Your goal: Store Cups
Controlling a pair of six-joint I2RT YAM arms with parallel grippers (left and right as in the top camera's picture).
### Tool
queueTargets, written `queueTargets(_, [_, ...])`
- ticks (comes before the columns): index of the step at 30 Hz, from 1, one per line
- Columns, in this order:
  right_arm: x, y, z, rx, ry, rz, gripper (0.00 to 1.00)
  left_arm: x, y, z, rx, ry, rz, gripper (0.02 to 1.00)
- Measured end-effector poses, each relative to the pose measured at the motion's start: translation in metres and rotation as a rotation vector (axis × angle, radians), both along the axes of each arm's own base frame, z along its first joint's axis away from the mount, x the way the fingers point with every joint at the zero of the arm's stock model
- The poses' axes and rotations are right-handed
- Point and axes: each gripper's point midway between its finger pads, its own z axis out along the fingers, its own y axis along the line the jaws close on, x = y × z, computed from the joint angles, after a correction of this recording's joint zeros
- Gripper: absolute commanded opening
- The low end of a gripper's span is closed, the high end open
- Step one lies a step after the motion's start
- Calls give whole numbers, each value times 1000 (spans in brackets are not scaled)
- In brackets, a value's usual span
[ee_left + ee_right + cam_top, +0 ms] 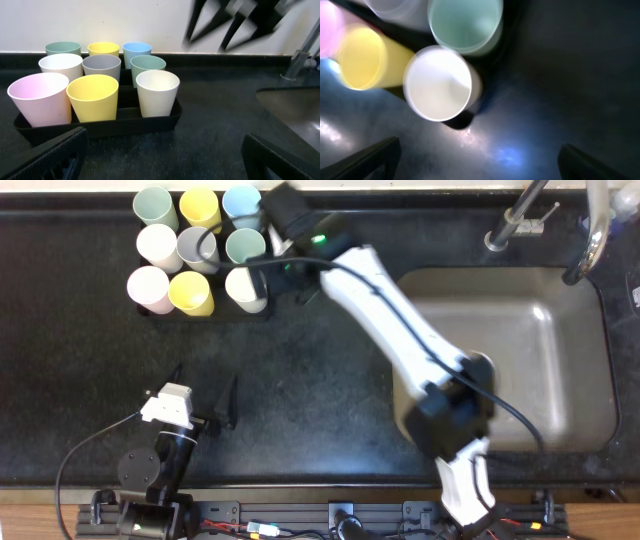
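Nine cups [197, 248] sit packed in the black tray [125, 126] at the far left of the desk [300, 380], and the right pincer [480, 162] moves fast, wide open, above and to the right of the white cup [438, 84] at the tray's near right corner. If it comes down crooked, it can bump the green cup [465, 22] beside it and tip both. The left pincer [165, 160] rests open, well apart.
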Motion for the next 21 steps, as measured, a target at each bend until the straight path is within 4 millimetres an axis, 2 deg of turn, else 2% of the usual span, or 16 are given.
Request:
queueTargets(2, [4, -29, 45, 31, -82, -37, 998, 0, 0, 0, 0, 0, 0, 1000])
queueTargets(5, [1, -92, 105, 68, -194, -138, 998, 0, 0, 0, 0, 0, 0, 1000])
queueTargets(8, [-14, -160, 136, 62, -276, -250, 996, 0, 0, 0, 0, 0, 0, 1000])
queueTargets(10, [-28, -194, 142, 51, -328, -300, 998, 0, 0, 0, 0, 0, 0, 1000])
queueTargets(12, [-47, -219, 140, 36, -383, -325, 996, 0, 0, 0, 0, 0, 0, 1000])
queueTargets(16, [-87, -247, 131, 22, -520, -341, 996, 0, 0, 0, 0, 0, 0, 1000])
queueTargets(21, [-142, -269, 132, 28, -772, -380, 996, 0, 0, 0, 0, 0, 0, 1000])
